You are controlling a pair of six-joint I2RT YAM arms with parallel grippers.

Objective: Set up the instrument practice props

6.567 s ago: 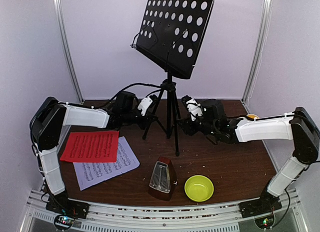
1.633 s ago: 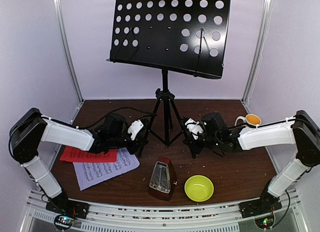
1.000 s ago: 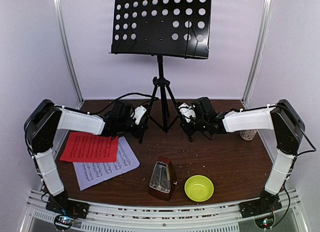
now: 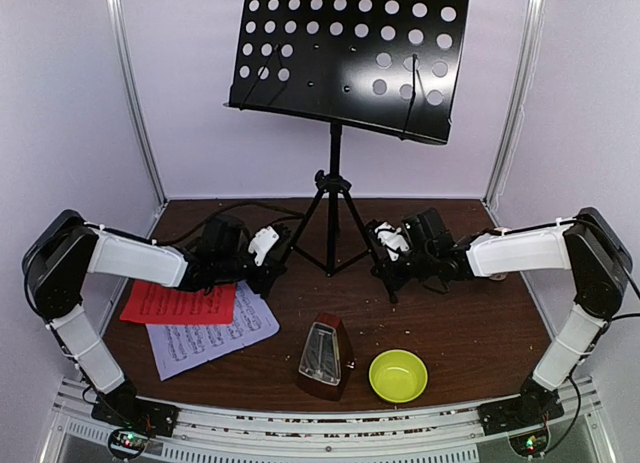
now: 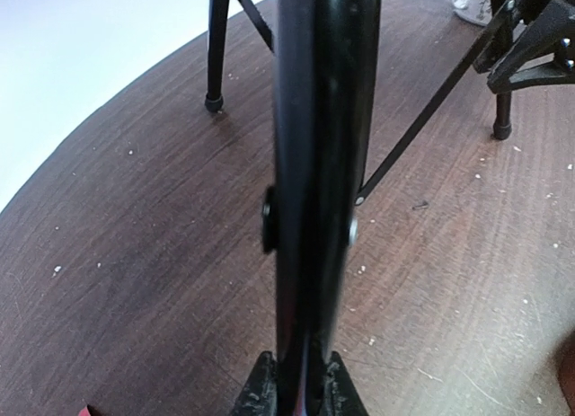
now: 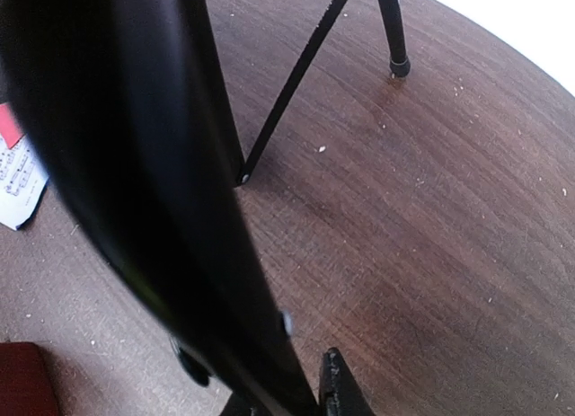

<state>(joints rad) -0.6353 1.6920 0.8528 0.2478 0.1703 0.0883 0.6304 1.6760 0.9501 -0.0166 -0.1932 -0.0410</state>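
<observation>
Near edge, centre: metronome [image 4: 325, 358] upright, with the bowl [image 4: 398, 375] just to its right, not touching. Near left: white sheet [image 4: 212, 335] flat on the table [image 4: 470, 323], the red sheet [image 4: 180, 303] overlapping its far-left part. Mid-table: left gripper [image 4: 279, 267] is clamped on the left tripod leg of the stand [image 4: 350, 53], fingers [image 5: 259, 391] pressed against the black tube. Right gripper [image 4: 386, 273] is clamped on the right leg in the same way. The stand is upright at centre, towards the far side, its perforated desk dipping to the right.
</observation>
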